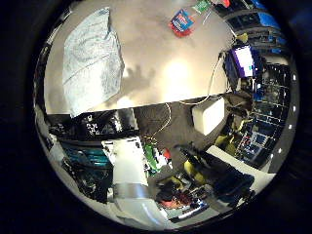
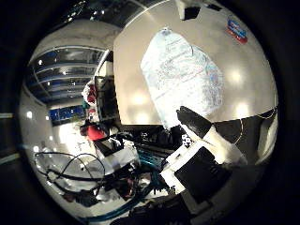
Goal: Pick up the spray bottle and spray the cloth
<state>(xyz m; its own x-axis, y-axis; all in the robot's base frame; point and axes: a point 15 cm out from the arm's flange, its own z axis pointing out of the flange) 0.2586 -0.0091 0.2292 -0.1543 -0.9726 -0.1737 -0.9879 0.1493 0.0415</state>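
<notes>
A crumpled light grey cloth (image 1: 93, 58) lies flat on the beige table (image 1: 166, 68) near one end; in the right thumb side palm view the cloth (image 2: 183, 70) fills the middle of the table. I cannot make out a spray bottle in either view. My hand is high above the table's edge, away from the cloth. One black-tipped white finger (image 2: 211, 136) reaches into the right thumb side palm view and looks relaxed, with nothing in it. Black and white parts of the hand (image 1: 102, 127) show in the right little finger side palm view.
A small red and blue item lies at the table's far side, away from the cloth. A lit monitor (image 1: 242, 60) and cluttered equipment stand beyond the table. A white box (image 1: 208, 117) sits off the table's edge, with chairs and gear below.
</notes>
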